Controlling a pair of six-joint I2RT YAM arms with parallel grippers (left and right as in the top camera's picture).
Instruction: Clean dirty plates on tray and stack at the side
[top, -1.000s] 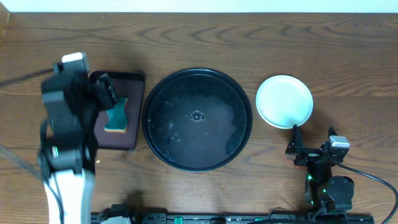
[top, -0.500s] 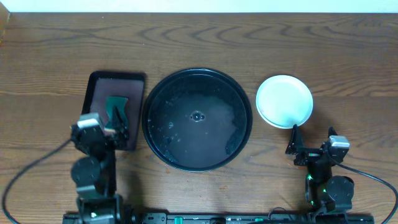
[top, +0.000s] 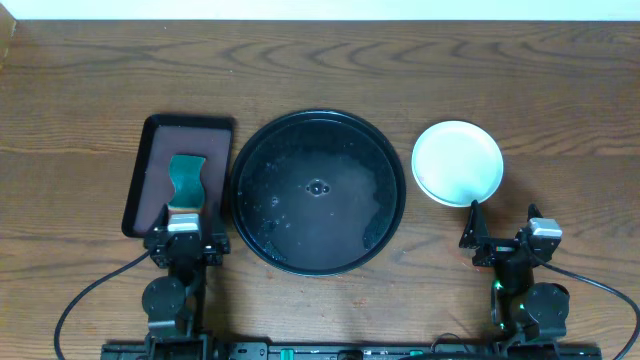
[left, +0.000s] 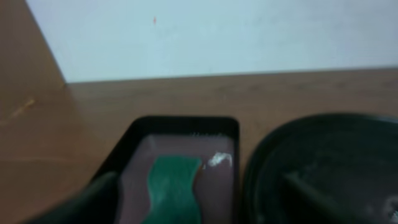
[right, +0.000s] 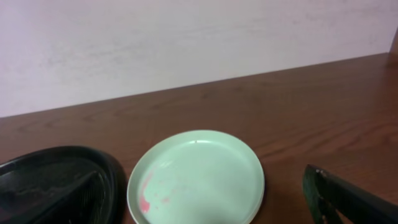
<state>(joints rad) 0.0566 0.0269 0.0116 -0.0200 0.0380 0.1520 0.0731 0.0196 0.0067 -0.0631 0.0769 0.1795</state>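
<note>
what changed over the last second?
The left gripper pulled back from over the small brown tray to the near table edge, leaving the sponge lying on it. Right gripper, black tray and plates stayed put.

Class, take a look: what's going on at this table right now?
Nothing is being handled. The left gripper and right gripper sit open and empty at the near side. The sponge lies on the brown tray. The black tray holds no plates; the plates sit stacked to its right, the top one faintly smeared red.
</note>
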